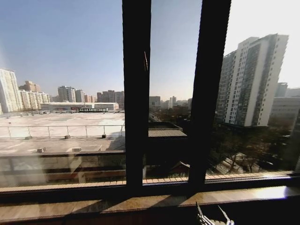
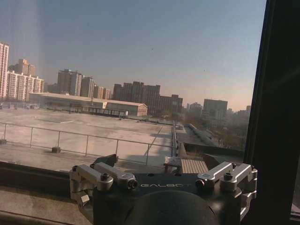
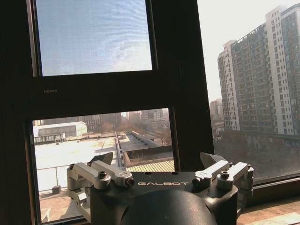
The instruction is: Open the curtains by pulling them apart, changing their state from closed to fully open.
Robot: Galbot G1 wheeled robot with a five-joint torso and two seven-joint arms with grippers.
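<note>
Both hands, left hand [image 2: 161,164] and right hand [image 3: 159,161], are hanging spread open and empty, facing the dark metal window frame [image 1: 137,93]; no curtain fabric is covering the glass, suggesting fully parted.

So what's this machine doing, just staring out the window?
Pretty much. The robot is facing a window with dark frame bars and a sill, and the glass looks out uncovered onto rooftops and towers; no curtain fabric hangs across it. The left gripper and the right gripper are both raised toward the glass, open and holding nothing. The tip of one gripper also pokes up near the sill in the head view, low on the robot's right.
</note>
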